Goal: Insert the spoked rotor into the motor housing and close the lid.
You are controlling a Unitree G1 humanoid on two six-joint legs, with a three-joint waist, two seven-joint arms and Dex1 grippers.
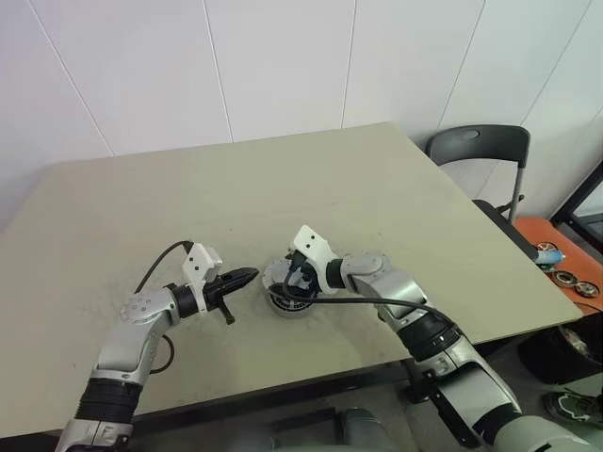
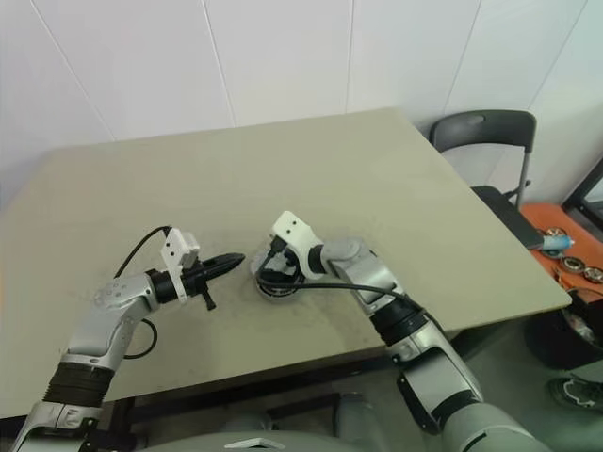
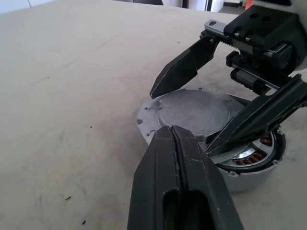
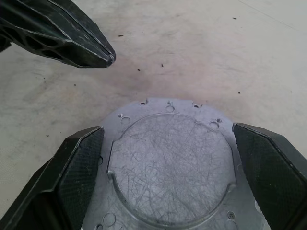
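1. White wall panels back a beige table [image 1: 283, 188] that spans most of the head view; a dark chair [image 1: 476, 151] stands at the upper right of the frame.
2. Just below the centre of the frame sits the motor housing [image 3: 252, 165], a round puck with copper-coloured windings showing at its open side in the left wrist view.
3. On top of it lies the lid [image 4: 168, 167], a grey scratched metal disc with small holes around its edge; in the left wrist view it sits tilted, one side raised off the housing.
4. The right gripper [image 1: 290, 281] reaches in from the lower right, and its two black fingers [image 4: 79, 163] are closed on either side of the lid, gripping it by its edges.
5. The left gripper [image 1: 247, 276] comes in from the lower left with its fingers pressed together, holding nothing, its tip just beside the housing.
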